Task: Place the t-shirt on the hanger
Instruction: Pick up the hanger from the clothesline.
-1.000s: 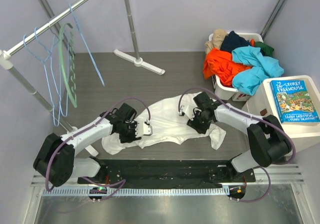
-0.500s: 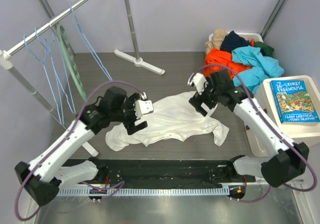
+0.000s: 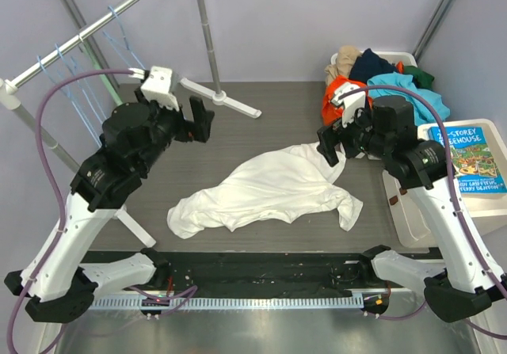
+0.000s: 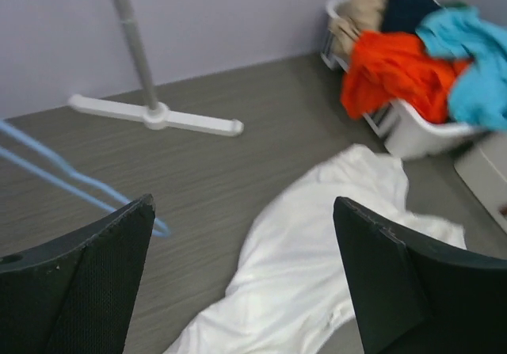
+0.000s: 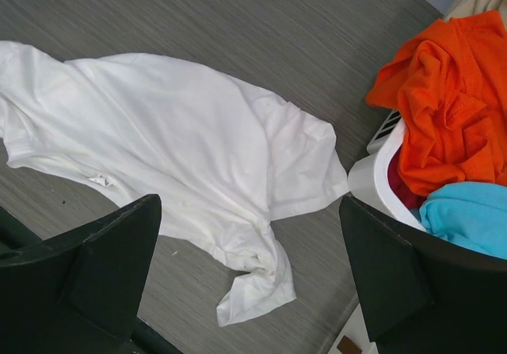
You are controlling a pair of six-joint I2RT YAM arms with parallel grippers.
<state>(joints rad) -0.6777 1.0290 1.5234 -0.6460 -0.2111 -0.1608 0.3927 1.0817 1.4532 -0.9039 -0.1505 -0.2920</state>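
The white t-shirt lies crumpled on the grey floor mat between the two arms, with nothing holding it. It also shows in the left wrist view and the right wrist view. Thin light-blue wire hangers hang from the slanted rail at far left, and a stretch of blue hanger wire crosses the left wrist view. My left gripper is raised high near the rail, open and empty. Above the shirt's right end, my right gripper is also open and empty.
A white laundry basket holding orange, turquoise, navy and beige garments stands at the back right. Beside it a book lies on a white box. The rack's upright pole and white foot stand behind the shirt, and the rail runs above my left arm.
Both grippers have opened and let go of the t-shirt, which now lies on the mat. Both arms have risen, the left swinging back toward the rail, the right toward the basket.
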